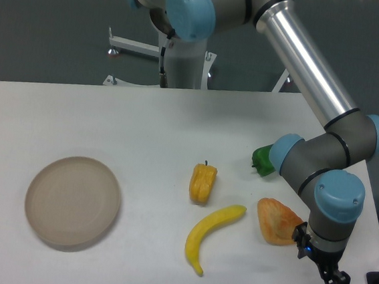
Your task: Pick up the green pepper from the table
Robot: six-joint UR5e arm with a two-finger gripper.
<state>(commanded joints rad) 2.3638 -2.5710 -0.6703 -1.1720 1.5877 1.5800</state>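
White desk [144, 121] fills the single camera view, with the arm reaching in from twelve o'clock and bending down toward four o'clock. Its hand [334, 283] hangs near the desk's front right edge, small and dark at this angle, so I cannot tell whether the fingers are spread or closed; nothing seems to be held in it. The green pepper [263, 160] lies on the desk at about three o'clock from the centre, half hidden behind the grey wrist joint, well apart from the hand. The arm probably stands this way because it has yet to line up over the pepper, which looks untouched. A yellow-orange pepper [203, 183] sits near the middle, a banana [212, 236] curves just below it at six o'clock, and an orange lumpy item [277, 221] rests between the banana's tip and the hand. A round beige plate [73, 202] lies at eight o'clock. No brand, label or writing can be read anywhere.
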